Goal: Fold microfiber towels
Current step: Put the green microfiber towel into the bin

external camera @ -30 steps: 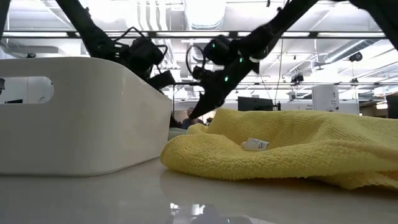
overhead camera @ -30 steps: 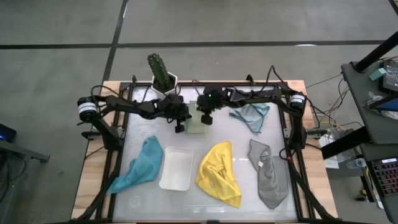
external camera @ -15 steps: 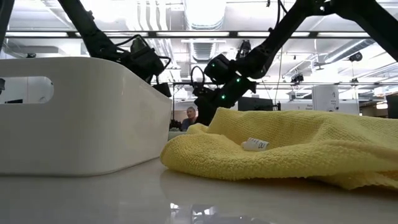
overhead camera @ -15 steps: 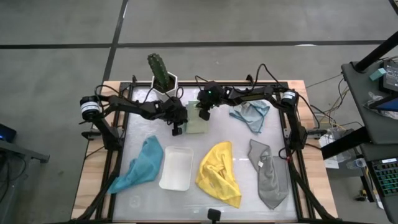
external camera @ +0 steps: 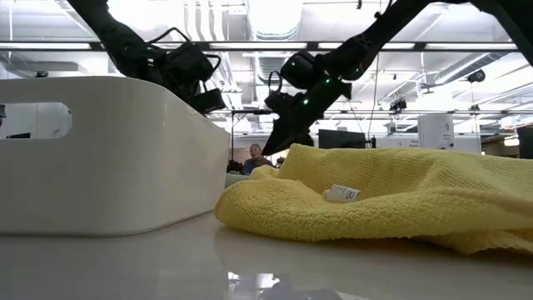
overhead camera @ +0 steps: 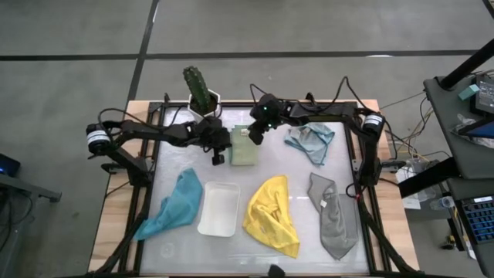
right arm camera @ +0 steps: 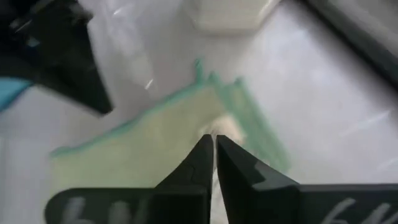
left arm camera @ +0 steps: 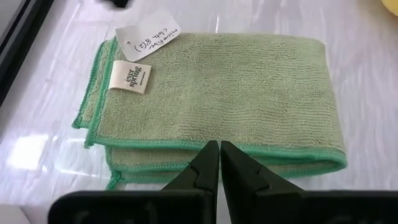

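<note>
The white tray [overhead camera: 218,208] sits toward the front of the counter [overhead camera: 255,249], between the teal towel [overhead camera: 174,205] and the yellow towel [overhead camera: 272,215]; from above its inside looks bare; in the low view its tall white wall [external camera: 100,154] fills one side, with the yellow towel [external camera: 391,196] bunched just beside it, a small label showing on the folds. At the back edge a white pot [overhead camera: 204,102] holds a green cactus [overhead camera: 196,83]; it stands just behind the left arm.

The pale green towel [overhead camera: 245,145] lies folded into a neat rectangle near the back middle of the counter; the left wrist view shows its layers stacked, darker green hems along the edges and two tags [left arm camera: 147,35] at one corner. The left claw [overhead camera: 217,155] hangs at that towel's left side, fingers pressed together, holding nothing; the towel [left arm camera: 217,102] lies flat just past its tips. The right claw [overhead camera: 252,137] is up in the air above the towel's back corner by the tags, fingers closed to a thin slit; the picture from its wrist is smeared, so I cannot tell whether a bit of hem or tag is pinched.

The light blue towel [overhead camera: 311,142] lies crumpled at the back right, apart from the green one; the grey towel [overhead camera: 333,216] trails down the right side close to the frame rail. Bare counter shows along the front edge and between the green towel and the tray.
</note>
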`<state>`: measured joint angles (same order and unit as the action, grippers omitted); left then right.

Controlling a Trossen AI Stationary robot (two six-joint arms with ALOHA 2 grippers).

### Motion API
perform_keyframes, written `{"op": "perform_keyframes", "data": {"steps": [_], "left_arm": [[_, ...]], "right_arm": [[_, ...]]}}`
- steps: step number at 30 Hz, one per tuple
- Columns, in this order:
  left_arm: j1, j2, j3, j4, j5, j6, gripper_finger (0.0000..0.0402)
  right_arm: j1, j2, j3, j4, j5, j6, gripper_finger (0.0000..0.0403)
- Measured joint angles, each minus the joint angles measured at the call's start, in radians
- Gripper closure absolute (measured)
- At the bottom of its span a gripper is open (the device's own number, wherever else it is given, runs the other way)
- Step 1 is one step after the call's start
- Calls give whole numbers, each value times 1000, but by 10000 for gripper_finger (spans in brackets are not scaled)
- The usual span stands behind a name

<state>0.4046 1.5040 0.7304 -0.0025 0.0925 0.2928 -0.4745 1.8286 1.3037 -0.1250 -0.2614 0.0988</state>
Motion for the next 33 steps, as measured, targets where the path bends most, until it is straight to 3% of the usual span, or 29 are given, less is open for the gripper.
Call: {"op": "perform_keyframes", "data": {"steps": [3, 9, 18, 25, 33], "left_arm": [[0, 1, -1, 1, 0, 0, 398], [0, 51, -4, 29, 0, 1, 398], [0, 111, -6, 51, 0, 5, 398], [0, 144, -6, 65, 0, 6, 398], [0, 174, -6, 82, 1, 6, 398]], "right_arm": [[-2, -17, 0, -95, -58, 83, 360], [-1, -14, -3, -207, -61, 226, 276], [-1, 32, -28, -196, -65, 329, 153], [-1, 53, -116, 13, -152, 439, 98], [4, 137, -206, 392, -279, 626, 79]]}}
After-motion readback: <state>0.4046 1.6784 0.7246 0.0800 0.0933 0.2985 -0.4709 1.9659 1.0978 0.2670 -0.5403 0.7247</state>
